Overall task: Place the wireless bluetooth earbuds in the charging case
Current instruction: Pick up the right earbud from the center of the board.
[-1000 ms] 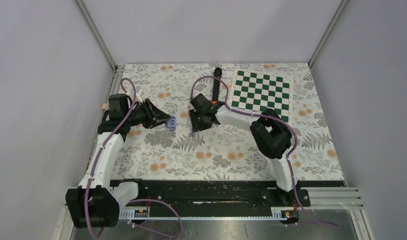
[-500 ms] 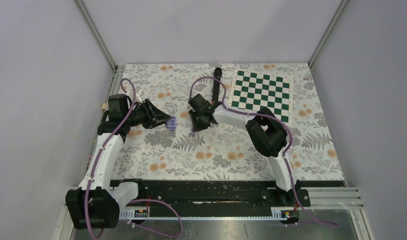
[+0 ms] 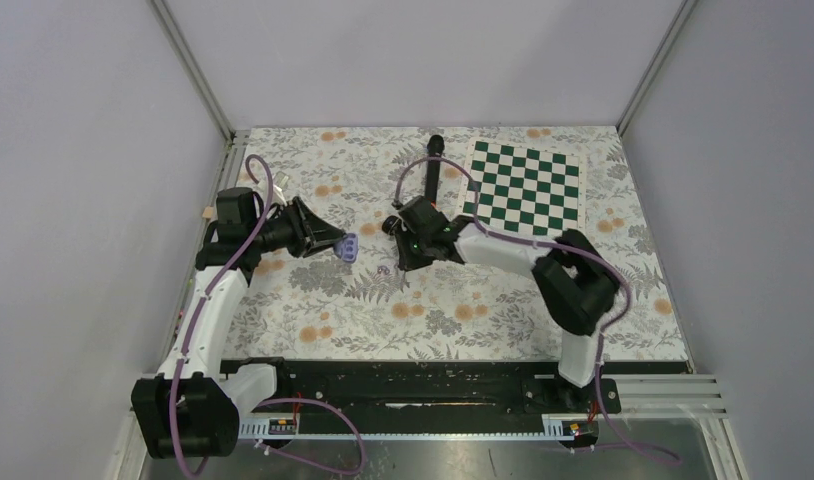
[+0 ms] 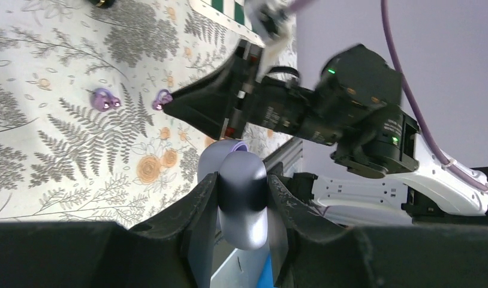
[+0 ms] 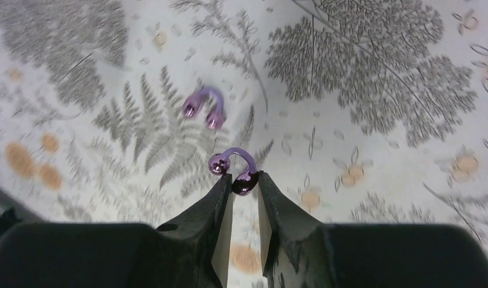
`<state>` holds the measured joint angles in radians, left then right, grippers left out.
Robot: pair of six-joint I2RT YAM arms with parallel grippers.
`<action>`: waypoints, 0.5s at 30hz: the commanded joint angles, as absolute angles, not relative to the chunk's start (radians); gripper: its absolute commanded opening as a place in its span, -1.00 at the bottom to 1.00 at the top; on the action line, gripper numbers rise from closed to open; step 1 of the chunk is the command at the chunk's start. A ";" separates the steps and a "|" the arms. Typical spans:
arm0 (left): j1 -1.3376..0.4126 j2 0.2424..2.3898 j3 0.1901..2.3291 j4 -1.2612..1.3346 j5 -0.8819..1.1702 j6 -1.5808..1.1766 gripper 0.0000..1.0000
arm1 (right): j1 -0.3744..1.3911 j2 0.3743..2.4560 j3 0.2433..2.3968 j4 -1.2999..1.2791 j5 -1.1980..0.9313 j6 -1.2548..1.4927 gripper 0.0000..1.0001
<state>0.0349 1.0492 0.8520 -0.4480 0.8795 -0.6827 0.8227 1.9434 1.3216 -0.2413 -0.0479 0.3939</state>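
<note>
fingers (image 5: 220,207) of right gripper (image 5: 244,180) pinch purple earbud (image 5: 217,163); left gripper (image 4: 243,179) clamps charging case (image 4: 242,207).

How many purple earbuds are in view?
2. One earbud is pinched in the right gripper; the second earbud lies on the table beyond it. The case may hide more.

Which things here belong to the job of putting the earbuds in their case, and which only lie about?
Belong to the job:
- pale purple oval charging case, clamped in the left gripper
- glossy purple C-shaped earbud, pinched by the right gripper
- second purple earbud, loose on the floral cloth

Lying about:
- long black microphone
- green-and-white chessboard mat
</note>
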 commanded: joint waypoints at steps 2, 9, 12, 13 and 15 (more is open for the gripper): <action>0.034 1.047 0.836 -0.351 1.032 -0.693 -1.00 | 0.820 1.595 1.088 -0.026 -0.081 0.289 -0.96; -0.090 1.081 0.846 -0.352 1.046 -0.670 -1.00 | 0.818 1.219 0.799 0.148 -0.088 0.181 -0.97; -0.119 1.091 0.857 -0.351 1.028 -0.665 -1.00 | 0.818 1.115 0.739 0.183 -0.101 0.161 -0.98; -0.124 1.094 0.863 -0.351 1.020 -0.665 -1.00 | 0.816 1.079 0.720 0.202 -0.109 0.159 -0.98; -0.129 1.096 0.875 -0.352 1.011 -0.663 -1.00 | 0.818 1.038 0.683 0.256 -0.135 0.143 -0.98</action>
